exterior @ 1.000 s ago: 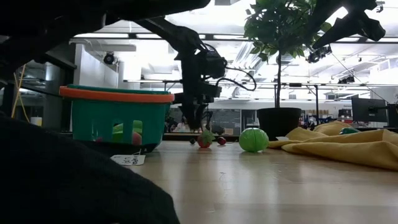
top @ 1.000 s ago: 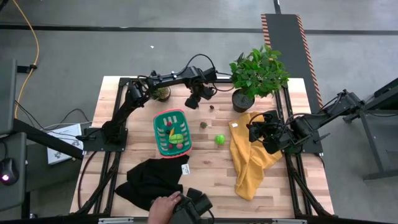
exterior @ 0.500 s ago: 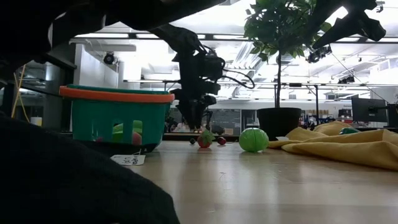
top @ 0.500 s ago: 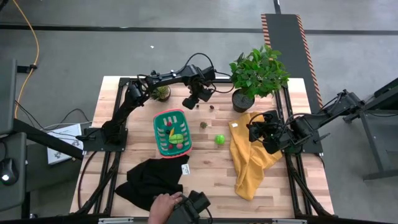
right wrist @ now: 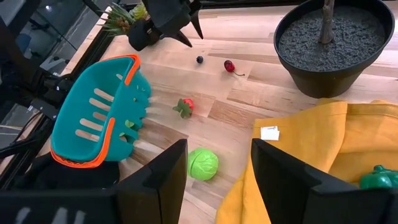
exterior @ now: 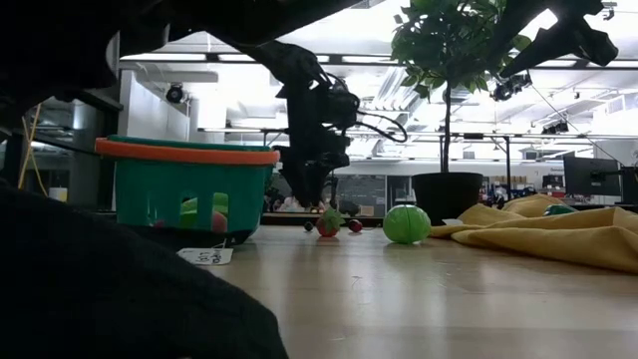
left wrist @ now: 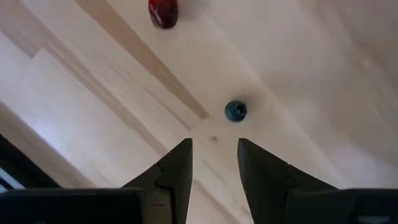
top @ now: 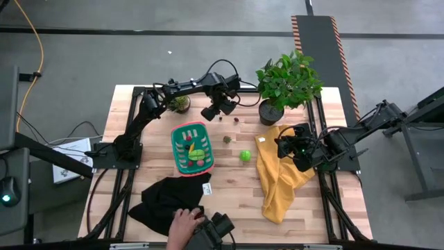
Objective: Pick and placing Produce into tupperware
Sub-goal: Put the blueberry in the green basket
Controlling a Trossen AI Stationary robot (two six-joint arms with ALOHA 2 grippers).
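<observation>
where wood planks, round blueberry point(left wrist: 236, 111)

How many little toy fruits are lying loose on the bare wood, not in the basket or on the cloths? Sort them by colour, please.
Red: 2, the cherry and the strawberry
Green: 1, the cabbage
Dark blue: 1, the berry
Total: 4

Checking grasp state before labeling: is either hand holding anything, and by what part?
Nothing is held. The left hand is open above the table, with the small dark blue berry just ahead. The right hand is open over the yellow cloth.
</observation>
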